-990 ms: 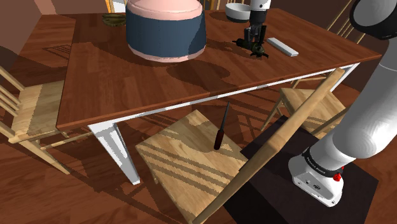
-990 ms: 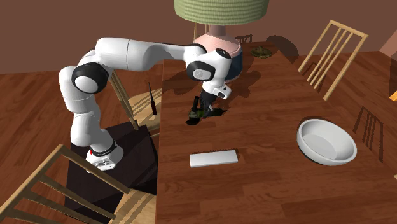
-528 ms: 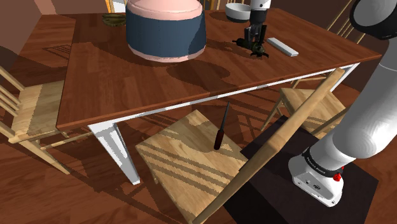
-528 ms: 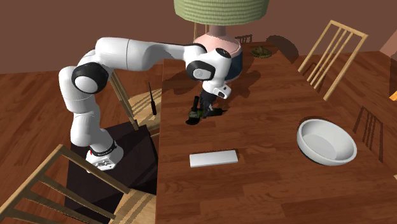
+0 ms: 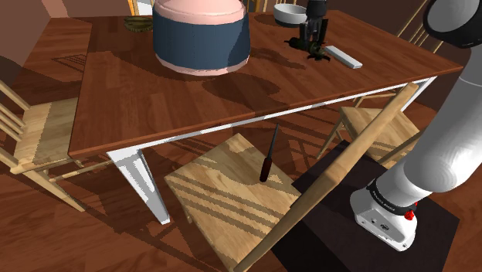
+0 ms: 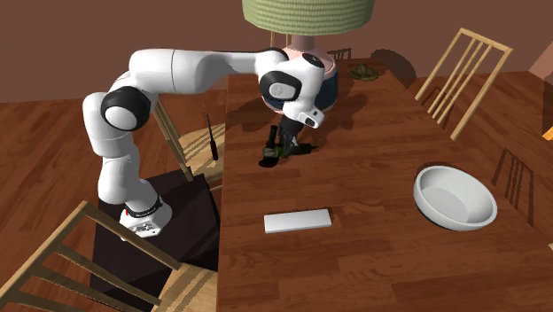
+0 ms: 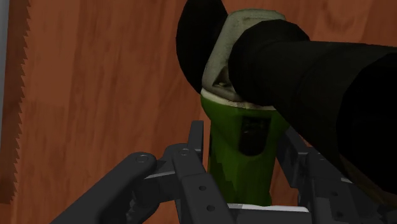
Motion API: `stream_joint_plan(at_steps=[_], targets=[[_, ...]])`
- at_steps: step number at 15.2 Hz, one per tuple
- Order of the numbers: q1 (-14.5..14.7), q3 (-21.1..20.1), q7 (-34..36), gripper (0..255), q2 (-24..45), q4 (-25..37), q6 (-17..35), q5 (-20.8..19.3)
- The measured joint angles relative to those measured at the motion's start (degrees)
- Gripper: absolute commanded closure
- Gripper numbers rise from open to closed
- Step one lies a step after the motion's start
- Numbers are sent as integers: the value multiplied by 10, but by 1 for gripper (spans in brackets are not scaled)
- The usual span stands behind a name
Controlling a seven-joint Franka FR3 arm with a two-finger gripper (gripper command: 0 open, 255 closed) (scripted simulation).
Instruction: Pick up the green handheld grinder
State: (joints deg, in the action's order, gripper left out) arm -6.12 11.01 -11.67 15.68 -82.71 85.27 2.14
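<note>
I am gripping the green angle grinder (image 7: 245, 153), my fingers (image 7: 196, 137) clamping its body over the wooden table (image 6: 372, 257).

Moderate light, dark shadows across the table (image 5: 154, 100); jagged shadow edges, sharp focus

White arm (image 6: 190, 71) arched up from its base, forearm running toward three o'clock, wrist tipped down to six; black gripper (image 6: 281, 145) clamped both fingers (image 7: 189, 167) on the green grinder (image 7: 240, 162).
</note>
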Motion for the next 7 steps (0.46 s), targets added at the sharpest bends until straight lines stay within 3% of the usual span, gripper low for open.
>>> stream_joint_plan(at_steps=[7], targets=[[-2, 1, 0, 255, 6, 60, -54, 1]])
